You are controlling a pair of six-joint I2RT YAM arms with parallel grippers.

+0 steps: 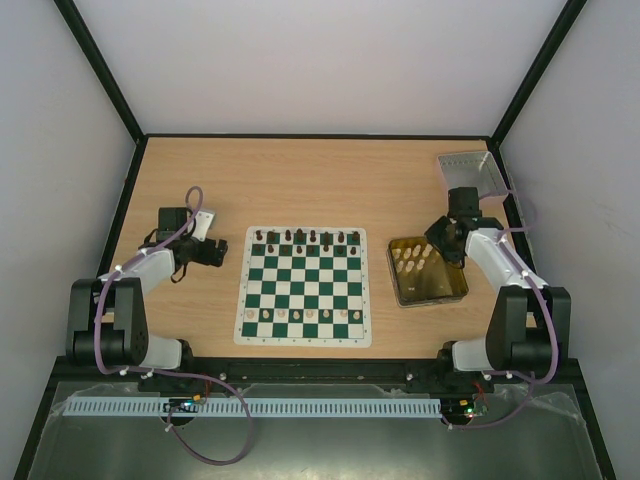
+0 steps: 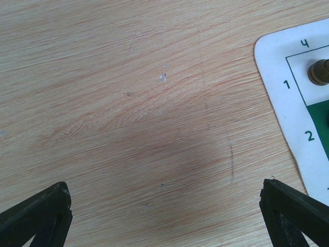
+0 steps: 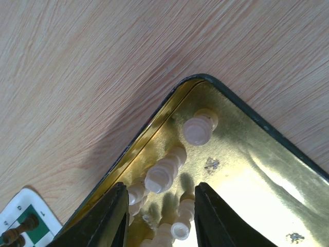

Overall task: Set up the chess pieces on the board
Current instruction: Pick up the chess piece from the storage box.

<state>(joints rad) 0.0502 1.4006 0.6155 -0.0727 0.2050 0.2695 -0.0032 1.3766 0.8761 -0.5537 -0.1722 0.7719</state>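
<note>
The green and white board (image 1: 304, 286) lies mid-table. Dark chess pieces (image 1: 305, 237) line its far row and cream pieces (image 1: 300, 315) its near row. More cream pieces (image 1: 410, 258) stand in a gold tin (image 1: 427, 270) right of the board. My right gripper (image 1: 440, 245) hangs over the tin's far side. In the right wrist view it (image 3: 160, 216) is open, with cream pieces (image 3: 160, 177) between and below its fingers, none gripped. My left gripper (image 1: 215, 252) is open and empty over bare table left of the board; its fingers (image 2: 43, 213) are wide apart.
A grey tray (image 1: 470, 172) sits at the far right corner. The left wrist view shows the board's corner (image 2: 288, 77) with one dark piece (image 2: 320, 72). The right wrist view shows the tin's floor (image 3: 257, 164) and a board corner (image 3: 23, 213).
</note>
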